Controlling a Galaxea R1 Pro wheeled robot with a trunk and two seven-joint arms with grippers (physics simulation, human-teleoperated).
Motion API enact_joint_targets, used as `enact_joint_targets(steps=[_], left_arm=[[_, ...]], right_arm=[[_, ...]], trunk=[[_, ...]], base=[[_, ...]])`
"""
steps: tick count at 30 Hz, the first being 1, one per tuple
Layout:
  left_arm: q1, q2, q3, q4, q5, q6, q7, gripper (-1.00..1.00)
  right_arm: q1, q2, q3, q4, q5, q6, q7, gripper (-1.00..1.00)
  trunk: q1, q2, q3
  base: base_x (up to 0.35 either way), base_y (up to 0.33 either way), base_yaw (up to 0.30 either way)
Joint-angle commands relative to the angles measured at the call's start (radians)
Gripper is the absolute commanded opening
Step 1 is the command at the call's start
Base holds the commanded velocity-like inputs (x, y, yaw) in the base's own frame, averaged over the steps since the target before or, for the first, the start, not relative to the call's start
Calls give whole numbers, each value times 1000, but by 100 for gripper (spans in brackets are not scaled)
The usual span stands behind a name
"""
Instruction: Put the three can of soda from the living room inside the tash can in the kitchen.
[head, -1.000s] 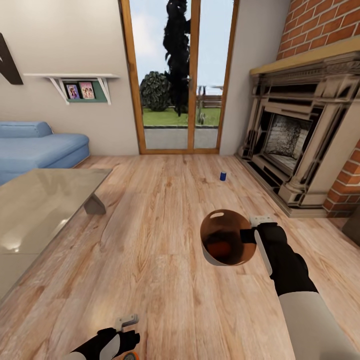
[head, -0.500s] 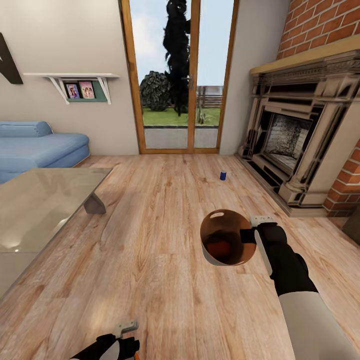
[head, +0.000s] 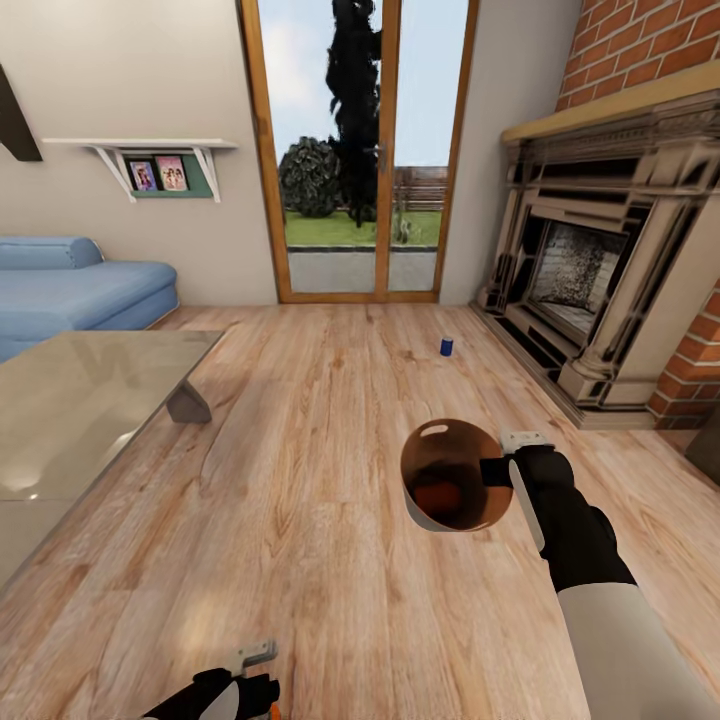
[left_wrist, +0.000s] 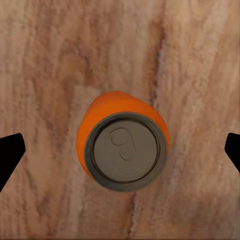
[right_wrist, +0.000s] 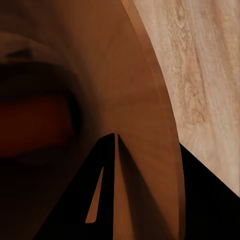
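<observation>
Surveying the living room: we stand on a light wood floor, fireplace to our right, glass table to our left.
Right gripper: we find it clamped on the rim of the tash can, held off the floor, mouth tilted towards our head camera.
Bin contents: we see one orange shape low inside; we judge it to be a can already collected.
Left gripper: jaws spread wide, holding nothing, poised directly above an upright orange can on the floor.
Blue can: upright on the floor near the fireplace, well apart from both arms.
Progress: we judge one can binned, one about to be grasped, one untouched; the carry to the kitchen remains.
</observation>
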Motion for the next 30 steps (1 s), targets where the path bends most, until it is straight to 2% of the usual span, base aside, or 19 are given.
enact_joint_targets(steps=[1, 12, 14, 19, 23, 30], left_arm=[[0, 0, 0, 0, 0, 0, 0, 100], [0, 0, 0, -1, 0, -25, -1, 100], [0, -1, 0, -1, 0, -32, -1, 100], [0, -1, 0, -2, 0, -40, -1, 100], [0, -2, 0, -3, 0, -42, -1, 100], [0, -1, 0, -4, 0, -44, -3, 100]], right_arm=[[-1, 0, 0, -1, -10, 0, 4, -100], [0, 1, 1, -7, -7, 0, 4, -100], [0, 1, 2, -11, -7, 0, 4, -100], [23, 2, 4, -105, -8, 0, 4, -100], [97, 3, 11, -239, -8, 0, 4, -100], [129, 3, 23, -304, -8, 0, 4, -100]], trunk=[[0, 0, -4], [5, -3, -46], [5, -3, -46], [5, -3, -46], [5, -3, -46], [5, -3, -46]], base=[[0, 0, 0], [0, 0, 0], [0, 0, 0], [0, 0, 0], [0, 0, 0], [0, 0, 0]])
